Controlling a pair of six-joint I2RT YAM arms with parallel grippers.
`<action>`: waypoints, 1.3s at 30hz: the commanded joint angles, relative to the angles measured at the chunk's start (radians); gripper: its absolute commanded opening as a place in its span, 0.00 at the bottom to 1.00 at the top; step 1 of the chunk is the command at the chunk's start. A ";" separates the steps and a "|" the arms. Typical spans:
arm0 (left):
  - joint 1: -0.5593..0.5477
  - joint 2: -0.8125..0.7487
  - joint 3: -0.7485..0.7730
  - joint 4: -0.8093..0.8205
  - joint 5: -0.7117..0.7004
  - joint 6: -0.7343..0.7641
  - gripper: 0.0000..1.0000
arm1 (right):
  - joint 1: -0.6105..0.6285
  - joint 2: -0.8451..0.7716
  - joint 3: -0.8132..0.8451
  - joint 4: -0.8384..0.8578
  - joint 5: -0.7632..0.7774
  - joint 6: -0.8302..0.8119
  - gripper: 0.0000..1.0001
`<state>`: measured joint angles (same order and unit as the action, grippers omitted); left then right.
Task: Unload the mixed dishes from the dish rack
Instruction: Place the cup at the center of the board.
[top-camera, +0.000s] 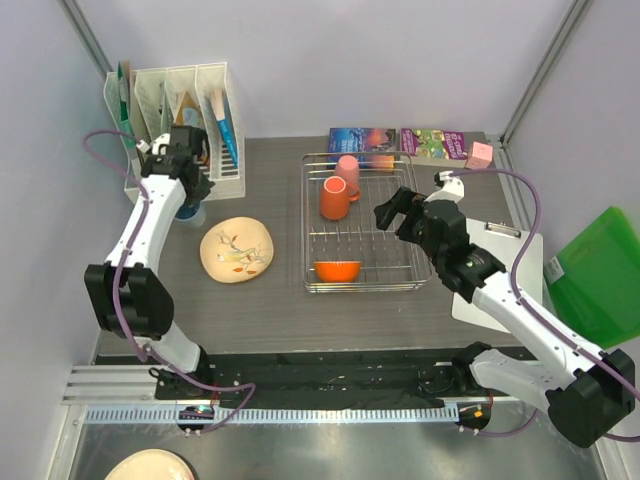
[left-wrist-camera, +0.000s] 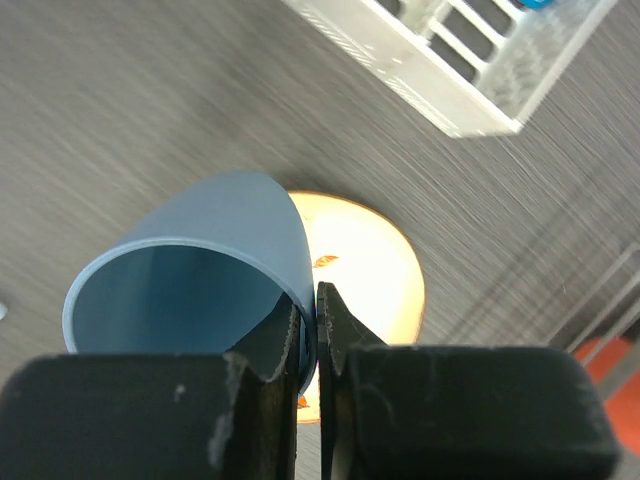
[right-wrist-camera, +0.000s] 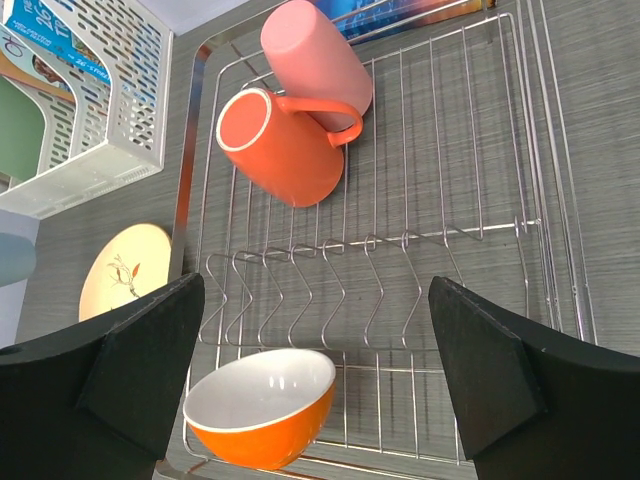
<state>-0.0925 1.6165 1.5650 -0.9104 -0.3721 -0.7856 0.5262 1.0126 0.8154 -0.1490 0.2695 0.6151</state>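
The light blue plastic cup (left-wrist-camera: 200, 240) is apparently being placed on the grey worktop (left-wrist-camera: 100, 100), left jaws clenched on its rim (right jaws gaping); next: lowering gently, then releasing.

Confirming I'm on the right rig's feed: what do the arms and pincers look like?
The left arm and right arm have white links with black joints, each trailed by a purple cable. The left pincer and right pincer have matte black fingers, the left's scuffed.
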 joint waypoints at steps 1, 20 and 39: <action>0.086 0.032 0.060 -0.094 -0.004 -0.066 0.00 | 0.000 -0.012 -0.013 0.045 -0.013 0.003 1.00; 0.220 0.256 0.050 -0.047 0.088 -0.040 0.00 | -0.002 0.011 -0.007 0.045 -0.027 -0.006 1.00; 0.223 0.206 -0.033 -0.025 0.088 -0.029 0.21 | 0.000 0.024 -0.005 0.042 -0.030 -0.017 1.00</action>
<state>0.1230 1.8858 1.5379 -0.9375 -0.2649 -0.8261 0.5262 1.0431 0.8055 -0.1436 0.2329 0.6140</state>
